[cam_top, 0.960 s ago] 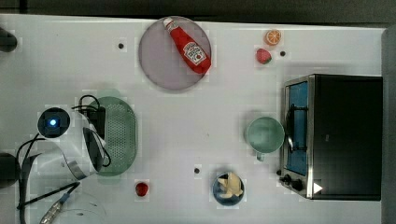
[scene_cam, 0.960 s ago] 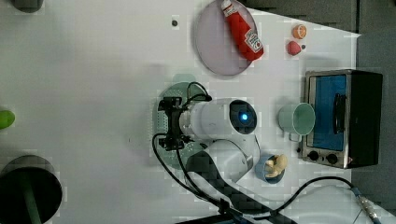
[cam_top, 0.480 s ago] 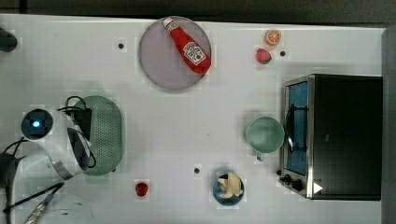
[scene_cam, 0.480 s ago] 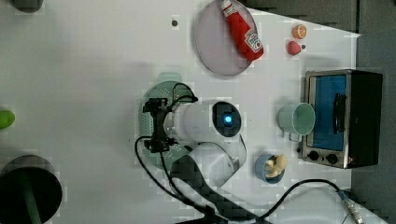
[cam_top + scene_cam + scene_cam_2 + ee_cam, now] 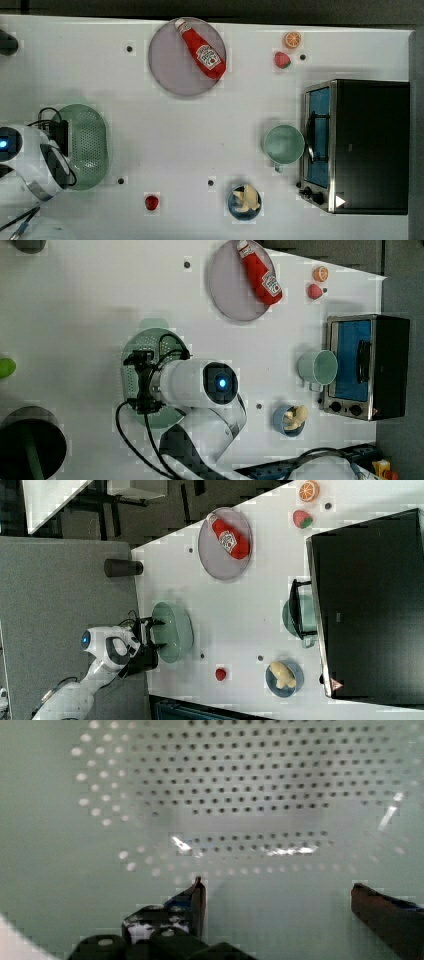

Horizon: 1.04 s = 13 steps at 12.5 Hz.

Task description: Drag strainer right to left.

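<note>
Strainer [image 5: 89,145] is what we find near the top view's left edge, lying on the white table [image 5: 200,135] with its long axis running up and down that picture. Our gripper [image 5: 277,895] sits down inside its perforated bowl; in the wrist view we see the two dark fingers [image 5: 196,900] spread wide apart, the mint-green floor showing between them and nothing pinched. In the left view we see the white arm [image 5: 200,385] lying across the strainer's right side. Well apart, toward the top view's right, we see the green mug [image 5: 283,144] just beside the toaster oven [image 5: 357,145]. On the grey-lilac plate [image 5: 170,65] rests a ketchup bottle [image 5: 202,49].
</note>
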Available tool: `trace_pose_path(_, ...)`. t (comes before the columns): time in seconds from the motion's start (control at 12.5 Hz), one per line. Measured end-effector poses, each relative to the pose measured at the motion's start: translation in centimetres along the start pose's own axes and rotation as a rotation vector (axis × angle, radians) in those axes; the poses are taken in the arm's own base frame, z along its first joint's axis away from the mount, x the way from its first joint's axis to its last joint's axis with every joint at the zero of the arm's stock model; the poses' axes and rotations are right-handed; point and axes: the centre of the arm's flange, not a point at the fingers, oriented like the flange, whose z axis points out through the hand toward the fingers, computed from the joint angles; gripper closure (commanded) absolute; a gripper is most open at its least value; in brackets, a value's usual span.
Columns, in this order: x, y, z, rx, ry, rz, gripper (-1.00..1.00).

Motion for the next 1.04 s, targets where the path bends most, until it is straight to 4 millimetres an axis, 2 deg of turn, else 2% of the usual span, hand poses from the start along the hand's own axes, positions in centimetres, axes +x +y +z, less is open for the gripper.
trace_pose_path(0.16, 0.4, 0.7, -0.8, -0.038, 0.062, -0.057, -1.0)
trace_pose_path(0.32, 2.2, 1.0, -3.1, -0.143, 0.137, -0.152, -1.0)
trace_pose_path(0.4, 3.7, 0.8, -5.4, -0.18, 0.182, -0.22, -1.0)
trace_pose_path(0.48, 5.2, 0.1, -8.6, -0.201, 0.205, -0.268, -1.0)
trace_pose_path(0.56, 7.3, -0.8, -12.6, -0.199, 0.208, -0.3, -1.0)
trace_pose_path(0.72, 13.4, -3.0, -23.2, -0.15, 0.207, -0.368, -1.0)
trace_pose_path(0.88, 22.6, -4.6, -35.2, -0.044, 0.213, -0.396, -1.0)
trace_pose_path(0.96, 28.1, -4.2, -40.5, -0.011, 0.268, -0.413, -1.0)
trace_pose_path(1.04, 33.5, -3.4, -44.8, 0.017, 0.301, -0.424, -1.0)
